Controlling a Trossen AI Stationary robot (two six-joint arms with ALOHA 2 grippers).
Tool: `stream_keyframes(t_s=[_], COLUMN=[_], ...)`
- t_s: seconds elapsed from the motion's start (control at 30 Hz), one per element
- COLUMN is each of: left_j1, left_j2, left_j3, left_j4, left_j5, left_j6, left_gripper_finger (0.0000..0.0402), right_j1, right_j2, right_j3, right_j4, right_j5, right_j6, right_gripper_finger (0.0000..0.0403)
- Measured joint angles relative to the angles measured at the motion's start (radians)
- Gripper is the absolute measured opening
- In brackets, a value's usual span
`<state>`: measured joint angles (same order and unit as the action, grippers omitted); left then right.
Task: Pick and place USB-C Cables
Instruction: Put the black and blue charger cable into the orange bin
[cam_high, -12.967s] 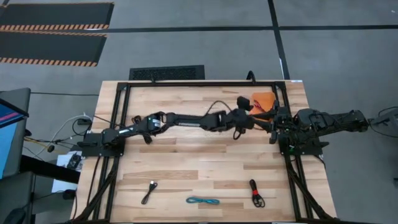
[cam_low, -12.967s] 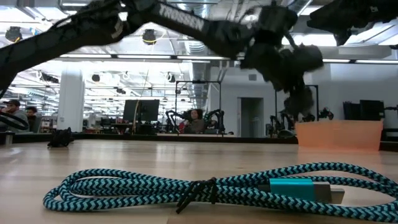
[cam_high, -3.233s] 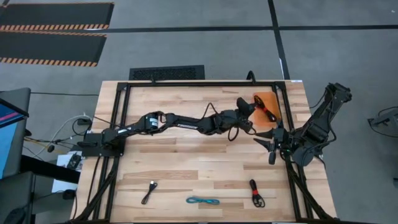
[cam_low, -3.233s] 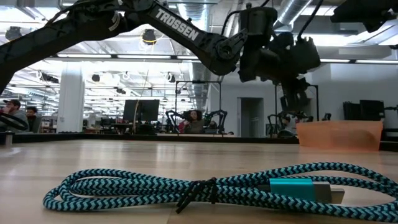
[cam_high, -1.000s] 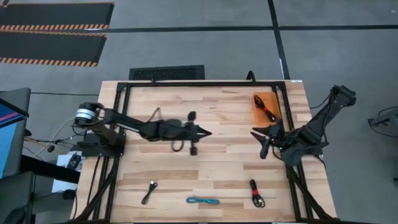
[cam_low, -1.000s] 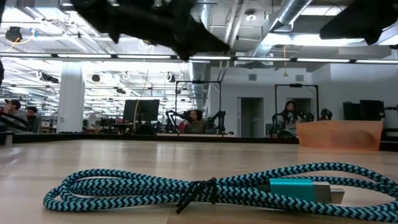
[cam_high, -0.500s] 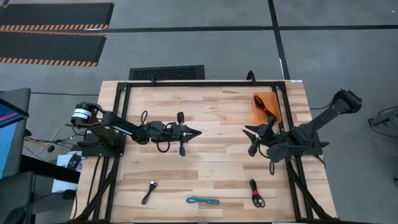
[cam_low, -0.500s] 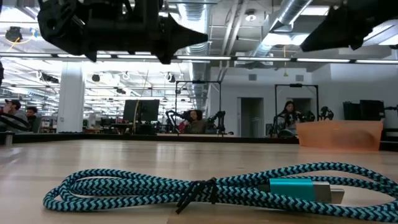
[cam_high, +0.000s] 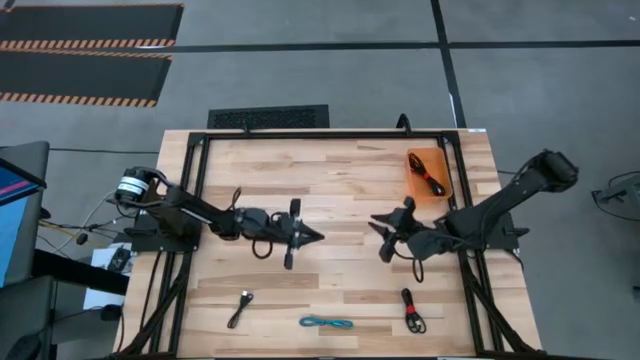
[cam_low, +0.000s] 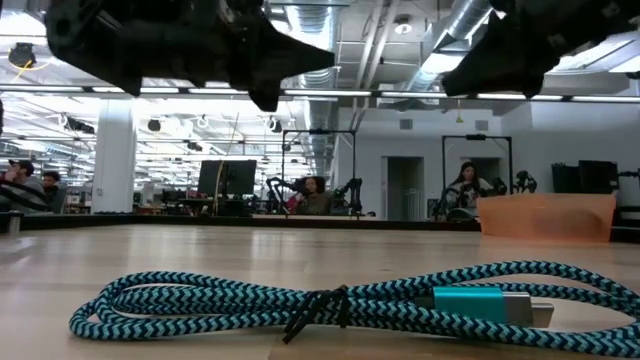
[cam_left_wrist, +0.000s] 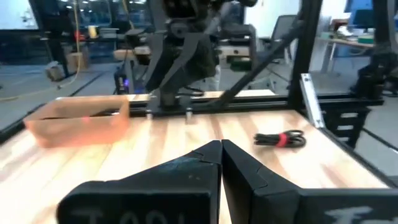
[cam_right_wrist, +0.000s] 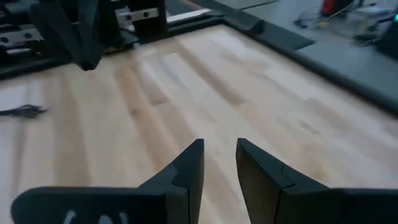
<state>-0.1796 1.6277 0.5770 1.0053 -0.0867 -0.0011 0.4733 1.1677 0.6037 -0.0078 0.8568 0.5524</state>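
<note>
The wooden table (cam_high: 330, 190) carries an orange tray (cam_high: 427, 176), black-grey cable (cam_high: 240, 308), teal cable (cam_high: 327, 323) and black-red cable (cam_high: 412, 311).

You are looking at two dark, near-black jointed arms. The left gripper (cam_high: 312, 237) is showing wedge-shaped fingers (cam_left_wrist: 249, 171) with flat matte faces tapering to points; a thin black cable is looping beside its wrist. The right gripper (cam_high: 377, 224) is carrying similar angular fingers (cam_right_wrist: 186, 167). Pale lettering is showing on both wrist housings, probably a maker's mark, though it is unreadable.
</note>
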Motion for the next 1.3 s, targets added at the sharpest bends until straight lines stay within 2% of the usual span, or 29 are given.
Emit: stream_keyframes(t_s=[0.17, 0.27, 0.37, 0.57, 0.83, 0.93, 1.1, 1.3], left_j1=[-0.130, -0.216, -0.282, -0.352, -0.387, -0.423, -0.498, -0.516], left_j2=[-0.024, -0.065, -0.107, -0.129, -0.122, -0.142, -0.243, -0.343], left_j3=[0.000, 0.000, 0.000, -0.005, -0.007, -0.007, -0.007, -0.006], left_j4=[-0.100, -0.191, -0.216, -0.248, -0.304, -0.306, -0.431, -0.621], left_j5=[-0.222, -0.364, -0.446, -0.472, -0.482, -0.534, -0.705, -0.697], left_j6=[0.005, 0.032, 0.051, 0.035, -0.045, -0.033, -0.042, -0.219], left_gripper_finger=[0.0000, 0.0000, 0.0000, 0.0000, 0.0000, 0.0000, 0.0000, 0.0001], right_j1=[0.042, 0.085, 0.119, 0.160, 0.205, 0.221, 0.243, 0.267], right_j2=[0.050, 0.092, 0.130, 0.193, 0.281, 0.321, 0.364, 0.392], right_j3=[0.000, 0.000, 0.000, 0.000, 0.027, 0.063, 0.106, 0.116], right_j4=[0.098, 0.198, 0.314, 0.472, 0.540, 0.540, 0.538, 0.539], right_j5=[-0.082, -0.093, -0.092, -0.036, -0.017, -0.007, 0.012, 0.040], right_j6=[0.049, 0.049, 0.037, 0.023, 0.059, 0.059, 0.048, 0.064], right_gripper_finger=[0.0118, 0.0118, 0.0118, 0.0118, 0.0118, 0.0118, 0.0118, 0.0118])
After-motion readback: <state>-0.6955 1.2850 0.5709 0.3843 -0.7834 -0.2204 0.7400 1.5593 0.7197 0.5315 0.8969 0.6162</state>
